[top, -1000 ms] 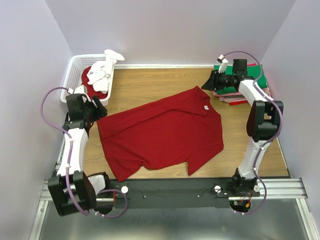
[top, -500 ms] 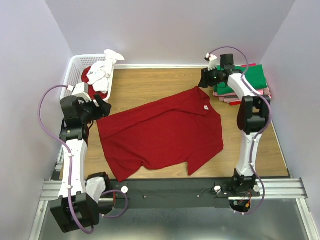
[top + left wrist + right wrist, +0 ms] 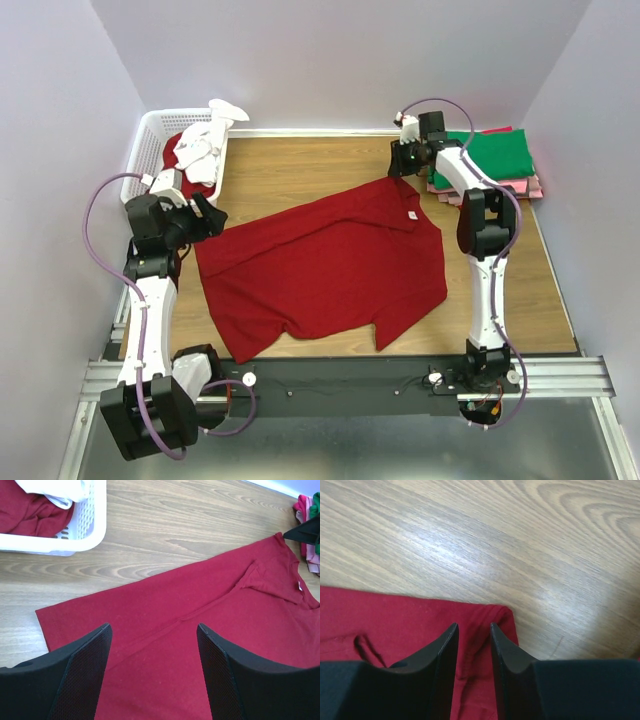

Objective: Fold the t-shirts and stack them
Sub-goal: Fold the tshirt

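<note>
Dark red t-shirt (image 3: pixel 325 265): spread flat and partly folded in front of me, collar and white neck label (image 3: pixel 410 215) toward my far right.
Folded shirts (image 3: pixel 490 158): stacked far right, green on top, pink and red beneath.
Red and white shirts (image 3: pixel 195 152): crumpled in basket (image 3: pixel 140 152), far left.

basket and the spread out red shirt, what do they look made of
Basket: white plastic, smooth; its wall is a rigid lattice of holes. Red shirt: soft matte knit cloth, possibly cotton; it lies limp with stitched seams and wrinkles.
</note>
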Motion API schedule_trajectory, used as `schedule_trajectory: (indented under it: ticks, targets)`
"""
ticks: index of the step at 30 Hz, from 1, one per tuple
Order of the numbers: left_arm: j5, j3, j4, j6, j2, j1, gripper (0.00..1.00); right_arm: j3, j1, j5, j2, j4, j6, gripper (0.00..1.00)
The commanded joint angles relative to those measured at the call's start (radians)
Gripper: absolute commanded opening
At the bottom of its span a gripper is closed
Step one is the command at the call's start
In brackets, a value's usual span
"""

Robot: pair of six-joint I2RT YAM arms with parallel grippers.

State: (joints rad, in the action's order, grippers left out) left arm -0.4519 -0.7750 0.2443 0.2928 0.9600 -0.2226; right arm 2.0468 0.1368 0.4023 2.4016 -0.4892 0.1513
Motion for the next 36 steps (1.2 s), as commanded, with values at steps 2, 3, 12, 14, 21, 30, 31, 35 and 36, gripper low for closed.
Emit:
schedule_trajectory:
  ticks: [2, 3, 12, 14, 21, 30, 31, 35, 36]
  targets:
    - [-0.041, 0.048, -0.053, 0.014, 0.01, -0.003, 0.76, 0.013, 0.041, -0.128, 0.01, -0.018, 0.033, 0.39]
    - [-0.041, 0.054, -0.059, 0.017, 0.008, -0.003, 0.76, 0.013, 0.041, -0.141, 0.01, -0.019, 0.036, 0.39]
    - [-0.042, 0.063, -0.066, 0.02, 0.006, -0.003, 0.76, 0.007, 0.066, -0.238, 0.025, -0.019, 0.067, 0.38]
    - [-0.042, 0.063, -0.066, 0.02, 0.005, -0.001, 0.76, 0.015, 0.069, -0.26, 0.037, -0.02, 0.068, 0.38]
    - [-0.041, 0.066, -0.068, 0.022, 0.006, -0.001, 0.76, -0.002, 0.075, -0.28, 0.028, -0.02, 0.077, 0.21]
    - [-0.039, 0.068, -0.069, 0.022, 0.01, -0.001, 0.76, 0.001, 0.07, -0.327, -0.028, -0.006, 0.016, 0.06]
    - [-0.039, 0.066, -0.068, 0.022, 0.008, -0.003, 0.76, 0.003, 0.067, -0.329, -0.03, -0.003, 0.005, 0.06]
    - [-0.039, 0.066, -0.068, 0.022, 0.006, -0.001, 0.76, 0.016, 0.052, -0.313, -0.027, 0.015, -0.058, 0.01]
    - [-0.039, 0.068, -0.068, 0.022, 0.006, -0.001, 0.76, 0.024, 0.047, -0.298, -0.024, 0.024, -0.088, 0.0]
